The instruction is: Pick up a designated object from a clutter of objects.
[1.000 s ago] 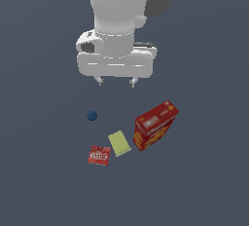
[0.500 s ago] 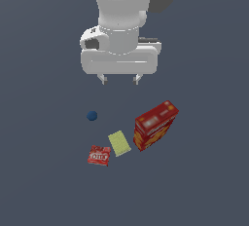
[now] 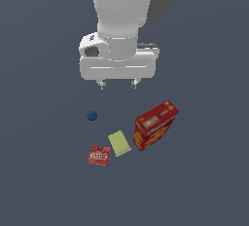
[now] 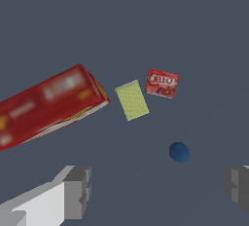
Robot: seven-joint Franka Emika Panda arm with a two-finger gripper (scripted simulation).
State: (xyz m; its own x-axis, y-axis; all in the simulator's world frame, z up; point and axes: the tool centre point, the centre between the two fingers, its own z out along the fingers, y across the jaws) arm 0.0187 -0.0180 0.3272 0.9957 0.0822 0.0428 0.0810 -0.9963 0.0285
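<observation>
The designated object, a small flat red packet (image 3: 99,155) (image 4: 162,83) with a white label, lies on the grey floor at the near end of the clutter, toward the exterior view's left. Beside it lie a pale yellow flat rectangle (image 3: 119,143) (image 4: 132,100), a large red-orange box (image 3: 155,124) (image 4: 46,104) and a small dark blue ball (image 3: 92,116) (image 4: 179,152). My gripper (image 3: 117,84) (image 4: 158,191) hangs open well above and behind these objects, holding nothing. Its grey fingertips (image 4: 79,191) stand wide apart in the wrist view.
The white arm (image 3: 121,15) fills the upper middle of the exterior view. A plain dark grey floor (image 3: 204,186) surrounds the clutter on all sides.
The arm and gripper have shifted slightly toward the exterior view's right. The objects on the floor have stayed where they were.
</observation>
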